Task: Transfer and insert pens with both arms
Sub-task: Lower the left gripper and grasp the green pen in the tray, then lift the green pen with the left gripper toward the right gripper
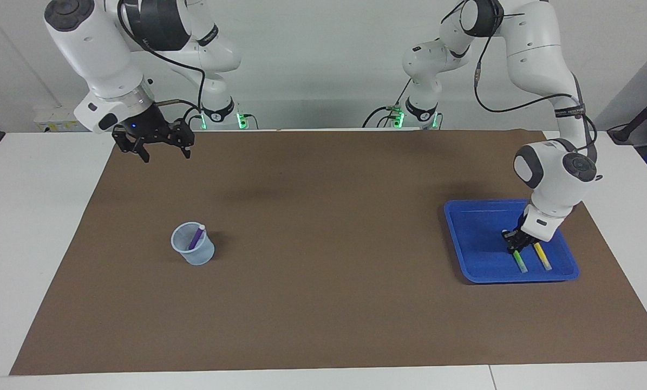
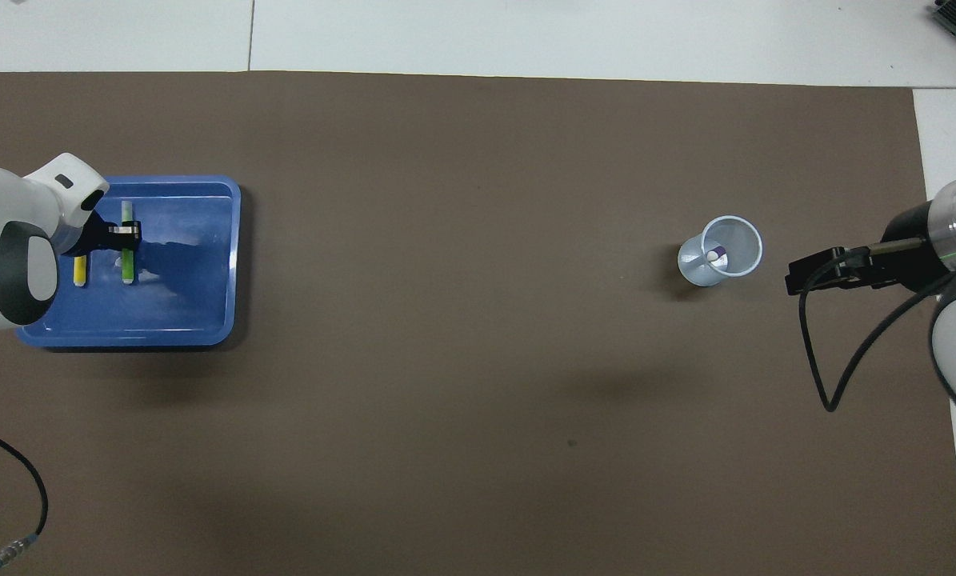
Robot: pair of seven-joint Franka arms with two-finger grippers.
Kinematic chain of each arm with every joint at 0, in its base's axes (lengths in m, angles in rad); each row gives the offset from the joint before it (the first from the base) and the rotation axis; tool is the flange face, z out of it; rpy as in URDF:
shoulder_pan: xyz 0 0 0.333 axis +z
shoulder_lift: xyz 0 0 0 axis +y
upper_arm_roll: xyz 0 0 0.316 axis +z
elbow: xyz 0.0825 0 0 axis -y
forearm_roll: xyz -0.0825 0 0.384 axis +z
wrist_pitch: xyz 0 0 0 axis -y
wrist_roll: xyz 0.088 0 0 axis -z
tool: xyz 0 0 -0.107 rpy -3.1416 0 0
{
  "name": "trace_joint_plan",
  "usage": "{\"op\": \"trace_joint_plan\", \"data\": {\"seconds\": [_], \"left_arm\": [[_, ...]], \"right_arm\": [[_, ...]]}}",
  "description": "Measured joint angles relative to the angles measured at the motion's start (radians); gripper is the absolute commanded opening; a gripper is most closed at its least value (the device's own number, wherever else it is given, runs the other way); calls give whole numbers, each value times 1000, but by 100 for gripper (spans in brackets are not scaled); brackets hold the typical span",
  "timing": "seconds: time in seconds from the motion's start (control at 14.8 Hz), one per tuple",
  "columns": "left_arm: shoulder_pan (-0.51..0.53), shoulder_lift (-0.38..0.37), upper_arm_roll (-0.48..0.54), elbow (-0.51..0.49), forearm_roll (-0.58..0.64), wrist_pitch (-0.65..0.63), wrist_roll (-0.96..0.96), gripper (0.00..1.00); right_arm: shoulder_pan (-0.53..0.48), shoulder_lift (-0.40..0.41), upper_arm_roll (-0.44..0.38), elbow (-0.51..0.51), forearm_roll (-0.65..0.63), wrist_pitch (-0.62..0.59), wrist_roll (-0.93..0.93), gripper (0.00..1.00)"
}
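The purple pen (image 1: 196, 237) stands tilted in a clear plastic cup (image 1: 204, 254) toward the right arm's end of the table; it also shows in the overhead view (image 2: 715, 254). The green pen (image 1: 520, 263) and the yellow pen (image 1: 543, 257) lie side by side in a blue tray (image 1: 475, 222) at the left arm's end. My left gripper (image 1: 516, 248) is down in the tray, around the green pen's middle. My right gripper (image 1: 163, 153) is open and empty, held high over the right arm's end of the mat.
A brown mat (image 1: 323, 216) covers most of the white table. The cup (image 2: 734, 240) and the tray (image 2: 198, 264) are far apart on it. A black cable (image 2: 826, 376) hangs from the right arm's wrist.
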Motion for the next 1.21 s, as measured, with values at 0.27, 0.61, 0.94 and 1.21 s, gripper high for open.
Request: {"op": "trace_joint_plan", "data": {"seconds": [0.27, 0.61, 0.94, 1.21], "left_arm": [[0, -1, 0, 76, -46, -104, -9, 0], [0, -22, -3, 104, -152, -151, -94, 0], [-10, -103, -48, 111, -181, -270, -311, 0], [-64, -167, -52, 111, -266, -326, -470, 0]], "right_arm": [[2, 0, 3, 0, 0, 0, 0, 100], [2, 0, 3, 0, 0, 0, 0, 100], [2, 0, 3, -3, 0, 0, 0, 100], [3, -1, 4, -6, 2, 1, 0, 100]]}}
